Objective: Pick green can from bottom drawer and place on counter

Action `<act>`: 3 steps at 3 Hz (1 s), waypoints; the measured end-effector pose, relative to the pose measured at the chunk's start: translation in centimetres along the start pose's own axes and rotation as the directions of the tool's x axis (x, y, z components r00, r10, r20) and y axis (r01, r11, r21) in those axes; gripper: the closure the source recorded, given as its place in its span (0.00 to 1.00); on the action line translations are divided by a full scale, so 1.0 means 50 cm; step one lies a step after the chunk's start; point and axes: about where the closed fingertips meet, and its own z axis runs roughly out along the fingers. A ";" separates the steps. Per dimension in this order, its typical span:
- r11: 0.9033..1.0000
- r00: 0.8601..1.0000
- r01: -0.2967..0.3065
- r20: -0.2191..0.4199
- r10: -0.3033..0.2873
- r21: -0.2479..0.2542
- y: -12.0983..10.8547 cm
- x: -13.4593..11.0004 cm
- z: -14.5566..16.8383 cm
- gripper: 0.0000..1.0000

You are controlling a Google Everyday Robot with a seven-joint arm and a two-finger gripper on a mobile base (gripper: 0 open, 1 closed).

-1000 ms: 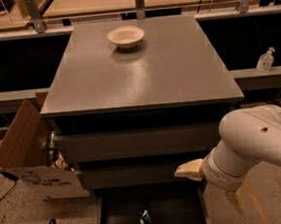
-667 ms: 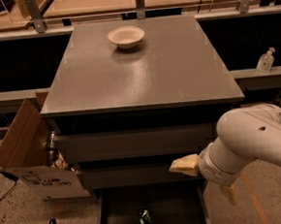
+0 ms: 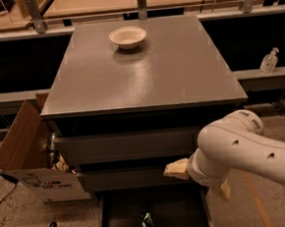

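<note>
The green can [image 3: 146, 223] sits on the floor of the open bottom drawer [image 3: 122, 213], near its middle at the frame's lower edge. My gripper [image 3: 186, 175] is on the white arm [image 3: 244, 149] coming in from the right. It hangs in front of the lower drawer front, above the can and to its right, apart from it and holding nothing I can see. The grey counter [image 3: 144, 76] spreads above, with only a white bowl [image 3: 127, 37] on it near the back.
An open cardboard box [image 3: 22, 154] with clutter stands against the cabinet's left side. A clear pump bottle [image 3: 269, 60] stands on a ledge at the right. A pale wooden tabletop [image 3: 99, 0] lies behind the counter. Two closed grey drawer fronts [image 3: 125, 146] sit above the open drawer.
My arm and gripper have shifted left, further across the drawer fronts and closer above the open drawer. The can, the bowl and the drawer have not moved.
</note>
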 end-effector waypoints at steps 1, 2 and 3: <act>0.987 0.984 0.159 -0.088 -0.157 0.011 -0.060 0.031 0.089 0.00; 0.972 0.959 0.235 -0.168 -0.227 0.025 -0.088 0.068 0.088 0.00; 0.972 0.959 0.234 -0.168 -0.227 0.024 -0.087 0.068 0.088 0.00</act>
